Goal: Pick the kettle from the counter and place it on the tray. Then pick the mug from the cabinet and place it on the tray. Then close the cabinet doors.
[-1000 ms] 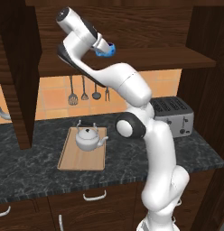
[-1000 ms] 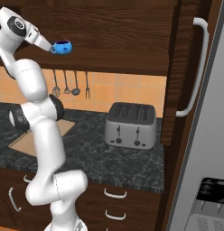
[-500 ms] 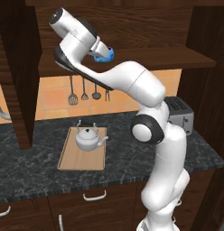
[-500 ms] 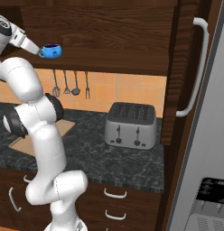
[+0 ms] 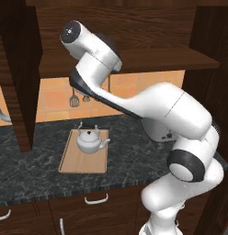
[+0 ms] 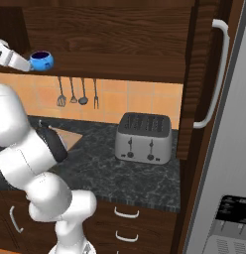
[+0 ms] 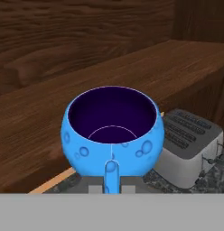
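I see the blue mug (image 7: 112, 137) upright off the cabinet (image 6: 120, 59) shelf, the kettle (image 5: 89, 140) sitting on the tray (image 5: 74, 160).

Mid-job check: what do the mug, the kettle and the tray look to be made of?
Mug: bright blue, smooth and glossy with bubble-like dimples, so it is probably glazed ceramic, though plastic is possible. Kettle: silvery-white with soft highlights, so likely polished metal, with a thin silvery handle. Tray: pale tan with a faint grain, so it looks like unfinished light wood.

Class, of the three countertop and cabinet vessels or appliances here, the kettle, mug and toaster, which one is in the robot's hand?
The blue mug, held by its handle in the hand. The kettle sits on the tray; the toaster stands on the counter.
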Robot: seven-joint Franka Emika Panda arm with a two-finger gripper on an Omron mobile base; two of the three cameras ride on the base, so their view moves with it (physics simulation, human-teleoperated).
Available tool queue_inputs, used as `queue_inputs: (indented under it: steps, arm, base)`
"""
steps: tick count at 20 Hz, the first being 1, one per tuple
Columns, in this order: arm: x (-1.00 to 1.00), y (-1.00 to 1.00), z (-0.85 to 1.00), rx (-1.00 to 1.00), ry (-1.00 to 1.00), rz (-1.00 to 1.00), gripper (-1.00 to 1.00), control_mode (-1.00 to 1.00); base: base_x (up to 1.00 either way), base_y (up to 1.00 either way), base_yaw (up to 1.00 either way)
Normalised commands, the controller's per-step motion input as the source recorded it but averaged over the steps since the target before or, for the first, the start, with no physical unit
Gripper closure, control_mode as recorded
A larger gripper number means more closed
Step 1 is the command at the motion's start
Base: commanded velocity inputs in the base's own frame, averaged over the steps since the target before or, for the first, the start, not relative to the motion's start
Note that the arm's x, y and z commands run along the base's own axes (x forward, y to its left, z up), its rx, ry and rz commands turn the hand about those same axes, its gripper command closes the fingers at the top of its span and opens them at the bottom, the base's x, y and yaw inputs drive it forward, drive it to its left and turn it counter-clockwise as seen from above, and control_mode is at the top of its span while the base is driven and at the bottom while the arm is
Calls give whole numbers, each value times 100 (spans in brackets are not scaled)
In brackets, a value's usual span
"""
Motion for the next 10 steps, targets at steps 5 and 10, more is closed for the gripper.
queue_inputs:
  steps: [5, 10]
  arm:
    - [-100, -22, -9, 7, -14, 48, 100, -100]
    - [-90, -1, -5, 1, -3, 67, 100, -100]
  base:
    - [0, 0, 0]
    - [0, 0, 0]
